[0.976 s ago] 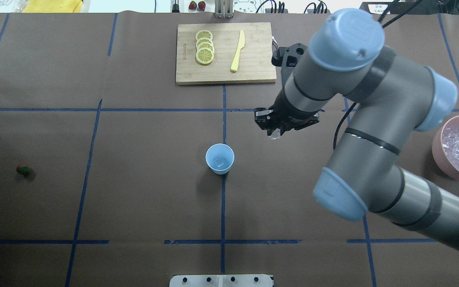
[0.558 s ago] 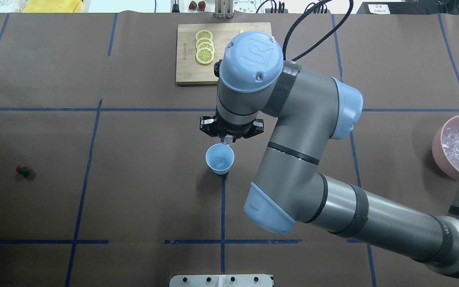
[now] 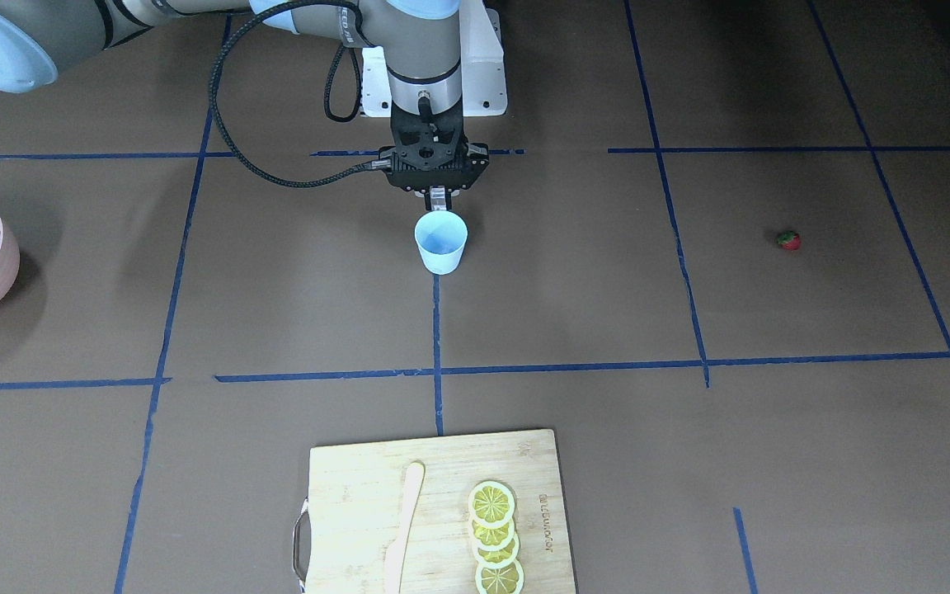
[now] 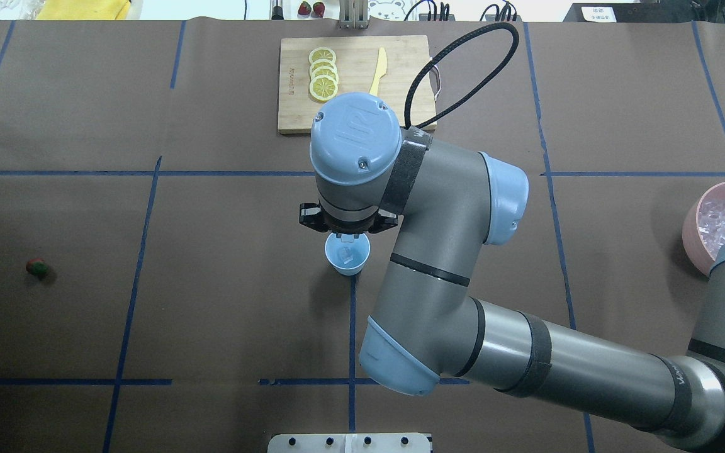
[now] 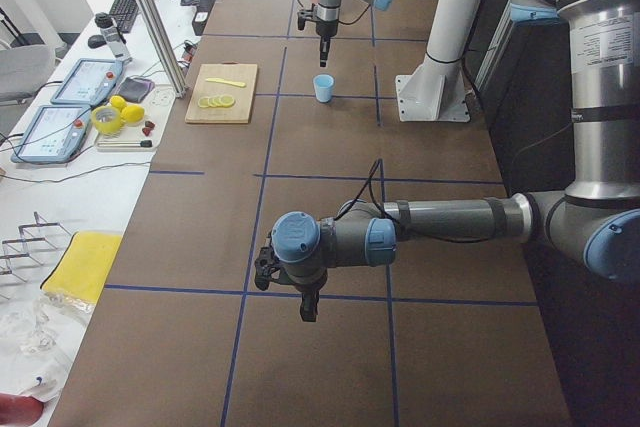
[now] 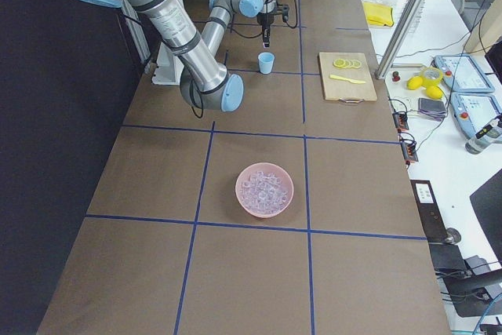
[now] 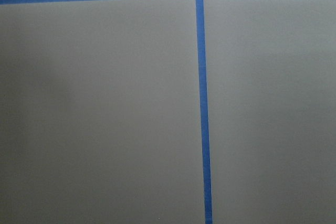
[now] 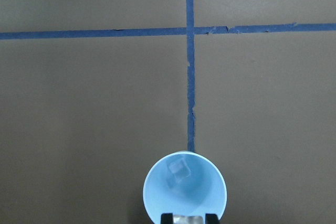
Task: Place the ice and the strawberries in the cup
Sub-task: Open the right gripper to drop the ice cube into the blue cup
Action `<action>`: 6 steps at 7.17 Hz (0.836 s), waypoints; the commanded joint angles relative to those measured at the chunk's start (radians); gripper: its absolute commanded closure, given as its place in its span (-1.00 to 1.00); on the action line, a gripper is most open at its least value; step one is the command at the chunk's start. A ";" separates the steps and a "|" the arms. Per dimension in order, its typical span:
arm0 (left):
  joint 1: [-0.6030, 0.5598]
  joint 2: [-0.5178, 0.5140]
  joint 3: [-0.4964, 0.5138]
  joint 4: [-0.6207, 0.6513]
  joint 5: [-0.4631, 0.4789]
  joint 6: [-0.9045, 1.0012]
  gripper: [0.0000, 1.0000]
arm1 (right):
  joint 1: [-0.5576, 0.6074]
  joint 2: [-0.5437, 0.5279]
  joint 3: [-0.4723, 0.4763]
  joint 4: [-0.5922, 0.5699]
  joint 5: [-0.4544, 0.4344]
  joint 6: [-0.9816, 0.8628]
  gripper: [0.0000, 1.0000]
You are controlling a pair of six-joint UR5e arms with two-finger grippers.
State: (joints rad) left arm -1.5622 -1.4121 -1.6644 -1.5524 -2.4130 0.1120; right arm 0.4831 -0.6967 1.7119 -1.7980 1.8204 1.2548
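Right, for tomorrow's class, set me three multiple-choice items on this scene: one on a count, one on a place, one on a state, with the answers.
1. How many lemon slices lie on the cutting board? A two; B four; C six.
2. Where is the strawberry? A on the cutting board; B on top of the lemon slices; C on the bare table.
3. The right tool is: A open and empty; B shut on an ice cube above the cup; C shut on the strawberry.
Answers: 1 B, four overlapping slices show. 2 C, it lies alone on the table. 3 B, a clear cube sits between its fingertips.
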 commanded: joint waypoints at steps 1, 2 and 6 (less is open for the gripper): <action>0.001 0.001 0.000 0.000 0.000 0.000 -1.00 | -0.003 -0.001 0.000 0.000 -0.015 -0.002 -0.80; 0.001 0.001 0.000 0.000 0.000 0.000 -1.00 | -0.003 0.002 0.000 0.000 -0.015 -0.002 -0.88; 0.001 0.002 0.000 0.002 0.000 0.000 -1.00 | 0.002 -0.003 0.012 0.000 -0.013 -0.008 -0.96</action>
State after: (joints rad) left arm -1.5616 -1.4103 -1.6644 -1.5514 -2.4129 0.1120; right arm 0.4820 -0.6956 1.7209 -1.7978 1.8069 1.2518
